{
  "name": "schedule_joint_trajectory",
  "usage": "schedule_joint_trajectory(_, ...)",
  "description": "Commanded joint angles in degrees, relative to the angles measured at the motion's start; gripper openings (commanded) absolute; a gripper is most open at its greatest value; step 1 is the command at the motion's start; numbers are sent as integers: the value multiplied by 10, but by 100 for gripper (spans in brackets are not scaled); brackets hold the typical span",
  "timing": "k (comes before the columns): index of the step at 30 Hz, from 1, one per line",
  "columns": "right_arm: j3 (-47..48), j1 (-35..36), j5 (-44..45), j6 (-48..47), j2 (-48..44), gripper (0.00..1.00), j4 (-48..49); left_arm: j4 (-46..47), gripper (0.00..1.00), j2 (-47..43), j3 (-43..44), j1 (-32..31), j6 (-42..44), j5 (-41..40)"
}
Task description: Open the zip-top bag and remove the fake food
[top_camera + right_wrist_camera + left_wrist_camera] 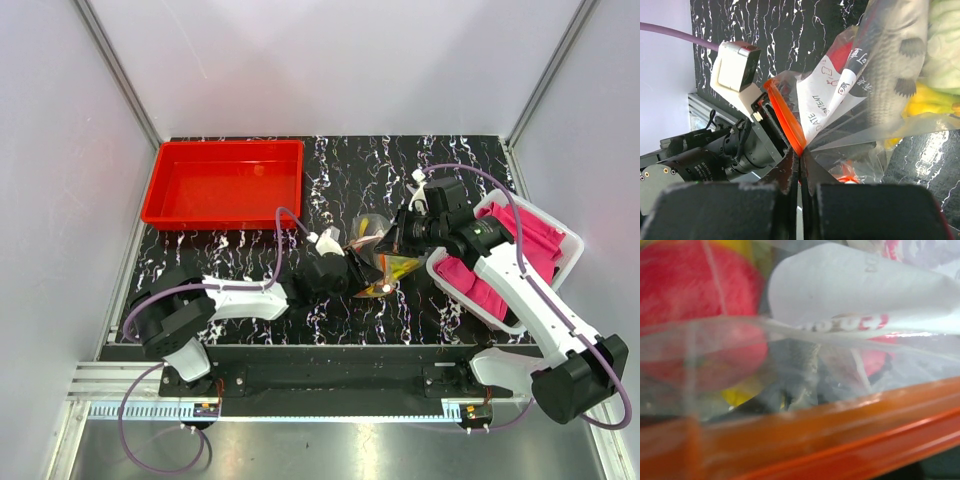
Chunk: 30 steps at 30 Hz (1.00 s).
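Zip-top bag (383, 262) is held off the table just beside the white bin (573, 243), on the side of the bin facing the red tray (225, 182), slung between the two grippers. Right gripper (800, 159): jaws fully closed, pinching the clear film at the bag's mouth, where the orange zip strip (785, 117) runs down to the fingertips. Left gripper (775, 125): set against the strip on the side away from the bin. Its own wrist view is filled by strip and film and shows no fingers, so whether it has a hold cannot be told. Contents all inside: fish (895, 70), banana bunch (932, 102), red fruit (690, 300). Judgement: the step in hand is parting the mouth, and the seal does not appear to be opened. Recommended: confirm that the left jaws close on one lip only, not both tracks. The right gripper should keep the opposite lip. Draw the two apart across the strip, one toward the bin and one away, never along it. Pull slowly, since the film is thin and slick and the load inside could drag a shallow pinch loose.
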Motion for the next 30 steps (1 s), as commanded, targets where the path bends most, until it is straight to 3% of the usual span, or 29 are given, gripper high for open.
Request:
schedule_joint_trajectory(1, 9, 5, -14, -1, -29, 0, 15, 25, 46, -7, -2, 11, -4, -45)
schedule_joint_trajectory(4, 4, 5, -15, 1, -32, 0, 14, 82, 48, 6, -11, 19, -8, -11)
schedule_joint_trajectory(6, 5, 6, -21, 2, -32, 0, 16, 160, 46, 7, -45, 19, -11, -20)
schedule_joint_trajectory(9, 9, 6, -24, 5, -33, 0, 14, 205, 40, 4, -66, 19, -12, -43)
schedule_joint_trajectory(18, 9, 6, -28, 5, -37, 0, 14, 173, 30, 20, -12, 23, 9, -44)
schedule_joint_trajectory(22, 1, 6, -23, -6, -37, 0, 14, 180, 2, 9, -9, 26, 19, -24)
schedule_joint_trajectory(23, -5, 5, -20, -18, -37, 0, 16, 166, 0, 3, -4, 29, 25, -21)
schedule_joint_trajectory(30, -62, 6, 1, -69, -62, 0, 32, 31, 0, -61, 47, 34, 109, -10)
